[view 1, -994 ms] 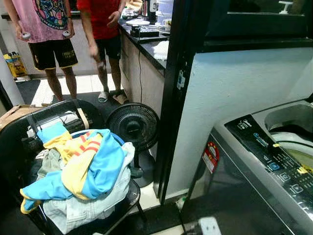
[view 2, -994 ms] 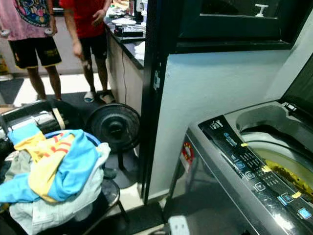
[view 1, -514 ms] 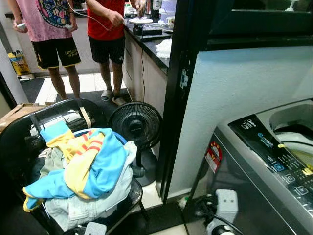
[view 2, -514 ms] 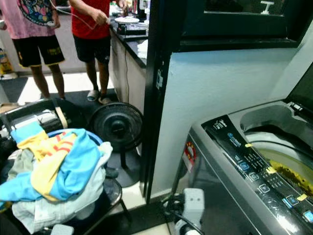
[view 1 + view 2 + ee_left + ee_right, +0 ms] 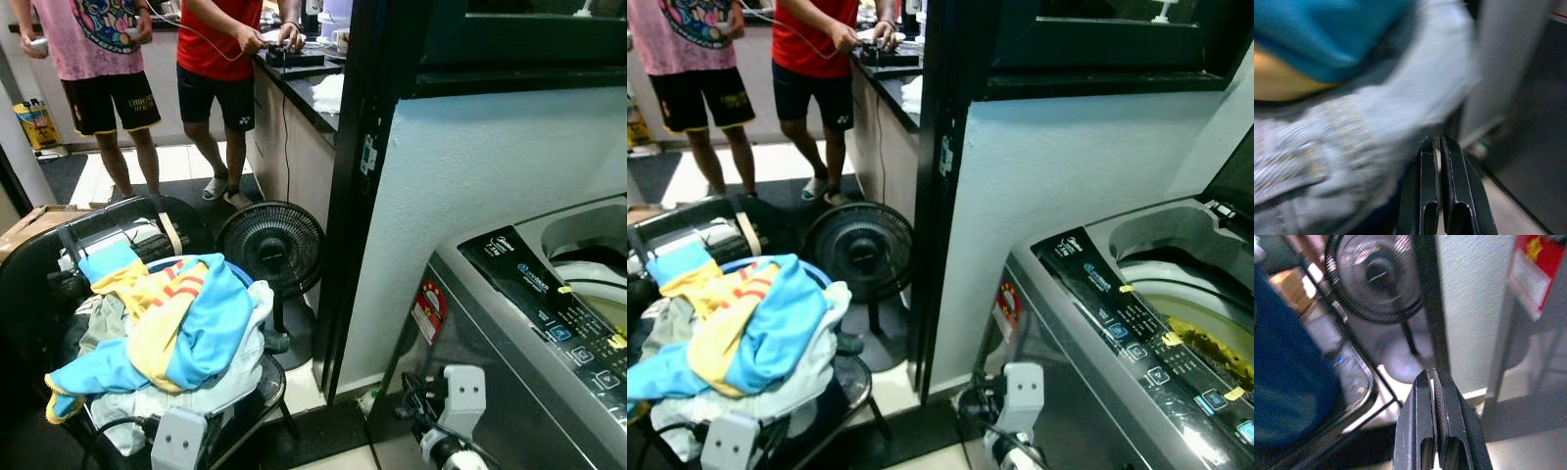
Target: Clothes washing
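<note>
The clothes (image 5: 162, 343) lie in a loose heap on a black chair (image 5: 29, 294) at the robot's left, a blue and yellow shirt on top of pale grey and white pieces. The washing machine (image 5: 529, 333) stands at the robot's right, well apart from the chair, with its lid up; its dark control panel (image 5: 549, 308) faces the camera and the rim of the drum (image 5: 1185, 313) shows behind it.

The left pincer (image 5: 1439, 161) is low in front of the chair, right at the pale cloth at the bottom of the heap, and its two black fingers are pressed together with nothing between them. The left arm's grey wrist block (image 5: 179, 438) sits at the front edge of the seat. The right pincer (image 5: 1434, 396) is held level at about seat height between the chair and the machine, its fingers likewise closed on nothing; its wrist block (image 5: 460, 392) is just beside the machine's front corner.

A black floor fan (image 5: 269, 250) stands between the chair and a dark door frame (image 5: 358, 176). Farther back, two people stand on a tiled floor: one in a red shirt (image 5: 220, 39) with hands at a dark tabletop (image 5: 299, 83), one in a pink shirt (image 5: 93, 34) beside them.
</note>
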Controlling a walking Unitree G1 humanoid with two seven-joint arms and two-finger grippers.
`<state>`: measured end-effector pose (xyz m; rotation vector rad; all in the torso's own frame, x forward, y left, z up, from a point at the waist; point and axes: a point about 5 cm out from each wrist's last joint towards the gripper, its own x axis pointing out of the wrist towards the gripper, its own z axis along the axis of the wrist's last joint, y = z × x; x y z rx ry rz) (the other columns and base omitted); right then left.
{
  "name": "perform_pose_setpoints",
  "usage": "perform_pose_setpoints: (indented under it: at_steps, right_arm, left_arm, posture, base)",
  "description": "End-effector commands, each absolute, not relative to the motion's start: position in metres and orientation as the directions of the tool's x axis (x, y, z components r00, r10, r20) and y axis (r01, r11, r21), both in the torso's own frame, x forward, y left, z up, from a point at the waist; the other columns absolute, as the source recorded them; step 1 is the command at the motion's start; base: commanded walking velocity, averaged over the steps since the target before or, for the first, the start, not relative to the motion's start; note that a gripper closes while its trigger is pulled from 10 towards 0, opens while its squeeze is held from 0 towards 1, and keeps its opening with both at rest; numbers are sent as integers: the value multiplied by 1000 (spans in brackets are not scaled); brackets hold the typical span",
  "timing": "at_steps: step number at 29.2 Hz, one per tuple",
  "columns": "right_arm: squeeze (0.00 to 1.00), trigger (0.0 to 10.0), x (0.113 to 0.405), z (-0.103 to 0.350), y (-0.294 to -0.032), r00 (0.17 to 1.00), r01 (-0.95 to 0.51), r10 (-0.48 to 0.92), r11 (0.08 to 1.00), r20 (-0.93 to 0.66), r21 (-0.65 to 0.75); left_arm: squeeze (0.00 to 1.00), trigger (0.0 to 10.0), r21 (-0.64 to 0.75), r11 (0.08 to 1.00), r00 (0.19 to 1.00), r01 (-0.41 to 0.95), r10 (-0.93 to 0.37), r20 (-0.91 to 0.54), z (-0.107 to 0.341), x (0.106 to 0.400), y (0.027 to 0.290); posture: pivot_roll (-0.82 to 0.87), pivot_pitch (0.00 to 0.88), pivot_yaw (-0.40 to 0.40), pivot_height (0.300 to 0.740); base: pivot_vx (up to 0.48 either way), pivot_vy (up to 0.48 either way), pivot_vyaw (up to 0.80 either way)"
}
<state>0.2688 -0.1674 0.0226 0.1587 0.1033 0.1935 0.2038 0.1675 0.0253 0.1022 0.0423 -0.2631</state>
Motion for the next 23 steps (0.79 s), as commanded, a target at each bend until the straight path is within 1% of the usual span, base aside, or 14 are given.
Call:
perform_pose_setpoints:
  at_steps: [1, 7, 9, 11, 12, 14, 15, 16, 17, 18, 19, 20, 22, 23]
  right_arm:
    - [0, 10000, 266, 23, -169, 972, -203, 220, 964, -85, 171]
    - [0, 10000, 261, 22, -195, 982, -139, 155, 980, -109, 139]
    - [0, 10000, 258, 22, -211, 988, -86, 105, 982, -109, 170]
    - [0, 10000, 258, 22, -211, 988, -86, 105, 982, -109, 170]
    - [0, 10000, 260, 28, -216, 993, -66, 86, 969, -76, 237]
    - [0, 10000, 260, 28, -216, 993, -66, 86, 969, -76, 237]
    - [0, 10000, 264, 39, -217, 997, -63, 75, 936, -21, 346]
    - [0, 10000, 264, 39, -217, 997, -63, 75, 936, -21, 346]
    - [0, 10000, 270, 54, -216, 997, -76, 59, 861, 50, 503]
    - [0, 10000, 270, 54, -216, 997, -76, 59, 861, 50, 503]
    - [0, 10000, 282, 81, -206, 984, -153, 63, 767, 164, 623]
    - [0, 10000, 292, 105, -193, 964, -246, 106, 710, 246, 660]
    - [0, 10000, 304, 128, -171, 936, -343, 212, 727, 281, 595]
    - [0, 10000, 304, 128, -171, 936, -343, 212, 727, 281, 595]
  left_arm:
    - [0, 10000, 86, 950, 953, 301, -296, -61, 28, 197, 166]
    - [0, 10000, 147, 935, 946, 323, -316, -66, 34, 191, 169]
    - [0, 10000, 114, 943, 949, 314, -313, -27, 41, 195, 166]
    - [0, 10000, 114, 943, 949, 314, -313, -27, 41, 195, 166]
    - [0, 10000, 78, 952, 954, 297, -299, 13, 50, 198, 166]
    - [0, 10000, 78, 952, 954, 297, -299, 13, 50, 198, 166]
    - [0, 10000, 28, 958, 956, 284, -285, 62, 63, 201, 165]
    - [0, 10000, 28, 958, 956, 284, -285, 62, 63, 201, 165]
    - [0, 10000, -26, 962, 956, 272, -266, 124, 81, 207, 164]
    - [0, 10000, -26, 962, 956, 272, -266, 124, 81, 207, 164]
    - [0, 10000, -28, 954, 943, 297, -289, 165, 100, 219, 160]
    - [0, 10000, 29, 943, 929, 331, -331, 163, 112, 228, 155]
    - [0, 10000, 146, 920, 918, 362, -380, 117, 116, 237, 150]
    - [0, 10000, 146, 920, 918, 362, -380, 117, 116, 237, 150]
  posture:
    - [-24, 45, 15, 740]
    - [-17, 45, 12, 740]
    - [-18, 42, 20, 740]
    - [-18, 42, 20, 740]
    - [-21, 41, 22, 740]
    - [-21, 41, 22, 740]
    - [-25, 41, 24, 740]
    - [-25, 41, 24, 740]
    - [-24, 41, 23, 740]
    - [-24, 41, 23, 740]
    - [-18, 38, 21, 740]
    - [-17, 33, 23, 740]
    - [-18, 32, 24, 740]
    - [-18, 32, 24, 740]
  base:
    - [0, 0, 0]
    - [0, 0, 0]
    - [0, 0, 0]
    - [0, 0, 0]
    - [0, 0, 0]
    - [0, 0, 0]
    - [0, 0, 0]
    - [0, 0, 0]
    - [0, 0, 0]
    - [0, 0, 0]
    - [0, 0, 0]
    - [0, 0, 0]
    - [0, 0, 0]
    - [0, 0, 0]
